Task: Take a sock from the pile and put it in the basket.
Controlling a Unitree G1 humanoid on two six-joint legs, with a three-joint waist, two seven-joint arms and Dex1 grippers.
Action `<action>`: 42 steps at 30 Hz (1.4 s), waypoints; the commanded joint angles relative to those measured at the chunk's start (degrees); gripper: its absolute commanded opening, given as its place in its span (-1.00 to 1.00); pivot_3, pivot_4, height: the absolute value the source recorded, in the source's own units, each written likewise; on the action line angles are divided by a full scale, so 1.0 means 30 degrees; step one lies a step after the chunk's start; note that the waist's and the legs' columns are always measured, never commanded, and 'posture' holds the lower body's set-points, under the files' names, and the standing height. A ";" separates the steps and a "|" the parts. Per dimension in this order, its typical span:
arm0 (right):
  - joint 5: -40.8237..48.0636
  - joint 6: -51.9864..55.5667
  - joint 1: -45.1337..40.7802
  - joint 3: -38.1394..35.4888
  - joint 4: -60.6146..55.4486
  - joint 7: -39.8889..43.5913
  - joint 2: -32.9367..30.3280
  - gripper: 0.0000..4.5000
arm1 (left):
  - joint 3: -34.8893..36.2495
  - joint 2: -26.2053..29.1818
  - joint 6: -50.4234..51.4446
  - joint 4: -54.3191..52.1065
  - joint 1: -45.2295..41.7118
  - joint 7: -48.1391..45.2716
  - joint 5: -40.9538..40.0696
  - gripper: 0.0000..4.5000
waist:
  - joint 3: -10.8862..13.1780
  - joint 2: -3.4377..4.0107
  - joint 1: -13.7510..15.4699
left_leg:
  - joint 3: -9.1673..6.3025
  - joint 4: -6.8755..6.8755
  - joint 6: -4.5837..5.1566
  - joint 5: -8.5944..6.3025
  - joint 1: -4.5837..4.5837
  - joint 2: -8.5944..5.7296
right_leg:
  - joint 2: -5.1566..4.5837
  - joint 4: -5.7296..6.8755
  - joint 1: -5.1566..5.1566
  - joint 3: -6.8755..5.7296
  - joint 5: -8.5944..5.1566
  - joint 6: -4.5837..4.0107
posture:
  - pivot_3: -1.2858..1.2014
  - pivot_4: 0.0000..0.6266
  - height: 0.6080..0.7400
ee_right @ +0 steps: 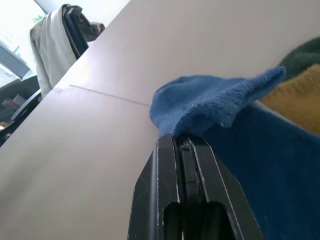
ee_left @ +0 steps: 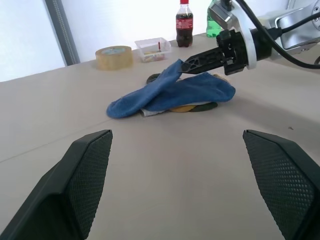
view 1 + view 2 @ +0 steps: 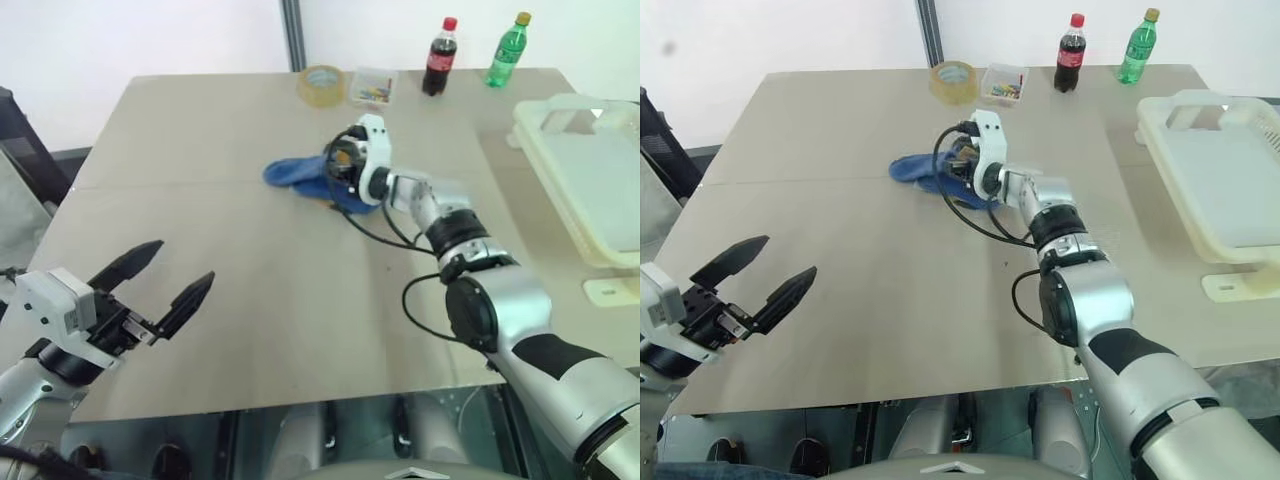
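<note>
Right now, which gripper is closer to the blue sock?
Right. The right gripper is shut on the blue sock at the pile. The left gripper hangs open at the table's near edge, well short of it.

A lab: bare test table, blank white wall.

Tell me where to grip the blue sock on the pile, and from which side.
Keep the hold the right gripper already has: shut on the raised fold of the blue sock, coming in low from the basket side. That fold stands up off the pile, so the fingers pinch blue cloth alone, clear of the yellow and dark socks beneath. The left gripper hangs open, well short.
</note>
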 commanded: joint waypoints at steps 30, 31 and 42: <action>0.6579 0.5759 2.0517 0.2681 -2.3022 1.0398 -1.8919 -0.95 | -0.3091 0.2698 0.2526 0.2167 -0.1527 -0.6525 -0.2266 1.00 | -0.0007 -0.0019 0.0528 | -0.0004 0.0039 0.0047 -0.0014 0.0065 0.0020 | 0.0044 -0.0017 0.0059 0.0035 -0.0020 -0.0016 | 0.03 -0.52 0.93; 0.6173 0.5060 2.0353 0.2749 -2.2367 1.0313 -1.8789 -0.95 | -0.3113 0.2716 0.2523 0.2254 -0.1577 -0.6601 -0.2246 1.00 | -0.0007 -0.0022 0.0518 | 0.0001 0.0040 0.0048 -0.0015 0.0080 0.0022 | 0.0049 -0.0018 0.0072 0.0038 -0.0021 -0.0014 | 0.03 -0.52 0.93; 0.4502 0.3746 1.7718 0.4039 -1.9343 0.9422 -1.6967 -0.73 | -0.3575 0.2790 0.2570 0.2560 -0.2103 -0.7028 -0.2127 1.00 | -0.0038 -0.0085 0.0534 | 0.0056 0.0050 0.0014 0.0005 0.0133 0.0072 | 0.0079 -0.0009 0.0087 0.0090 -0.0050 -0.0080 | 0.03 -0.52 0.93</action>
